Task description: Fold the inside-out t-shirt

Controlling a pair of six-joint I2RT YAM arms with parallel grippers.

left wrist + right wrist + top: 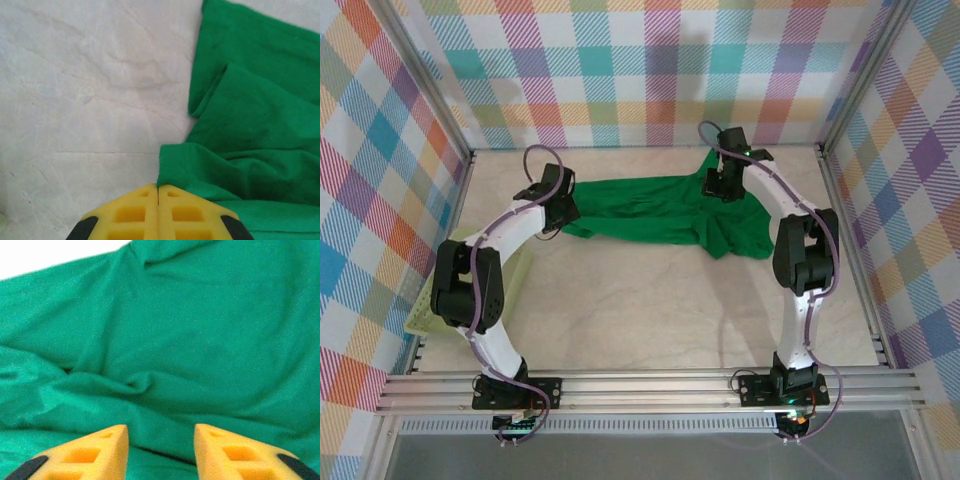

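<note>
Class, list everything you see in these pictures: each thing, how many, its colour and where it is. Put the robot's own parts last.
t-shirt: one, bright green, crumpled on the far half of the table.
basket: one, pale yellow-green, at the table's left edge.
table: one, pale marbled.
walls: multicoloured checks, around the table.
left arm, right arm: white and black.
left hand: yellow, shut on t-shirt's edge.
right hand: yellow, open over t-shirt.

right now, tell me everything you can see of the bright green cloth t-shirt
The bright green cloth t-shirt is plain and soft, with no print. It lies crumpled and spread sideways across the far part of the pale marbled table, bunched in deep folds at the right. The shut left gripper sits at its hemmed edge; the open right gripper hovers over its wrinkles.
</note>
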